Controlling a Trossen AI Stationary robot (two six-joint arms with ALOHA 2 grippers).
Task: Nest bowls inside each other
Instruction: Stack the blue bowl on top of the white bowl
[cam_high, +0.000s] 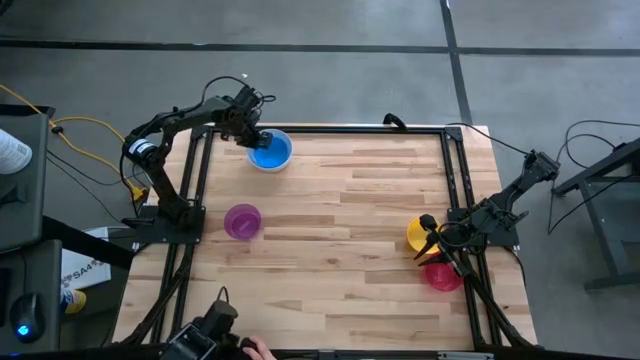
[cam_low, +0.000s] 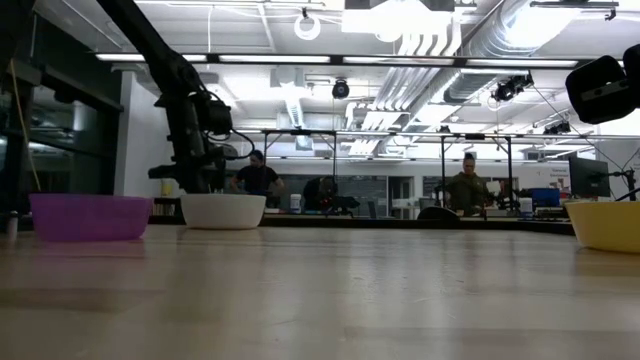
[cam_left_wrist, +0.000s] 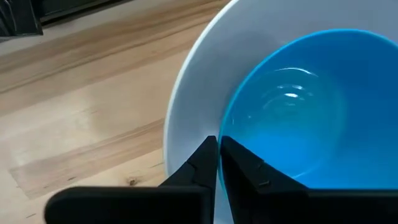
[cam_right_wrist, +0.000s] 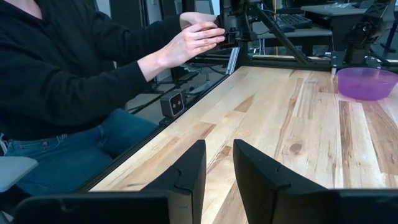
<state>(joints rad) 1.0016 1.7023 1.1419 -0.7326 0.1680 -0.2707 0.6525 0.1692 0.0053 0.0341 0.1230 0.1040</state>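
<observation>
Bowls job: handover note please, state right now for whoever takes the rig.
Left gripper: at the table's far left, jaws nearly shut on the rim of the blue plastic bowl, which sits nested in the white plastic bowl.
Right gripper: at the right edge, jaws apart, holding nothing.
Done: blue in white.
Left: purple plastic bowl alone at left; yellow plastic bowl and red-pink plastic bowl side by side at right, not nested.
Note: a person's hand is at the near table edge.

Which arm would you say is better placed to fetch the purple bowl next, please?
Left, probably. The left gripper is at the blue bowl nested in the white bowl, nearer the purple bowl; the right gripper sits by the yellow bowl.
</observation>
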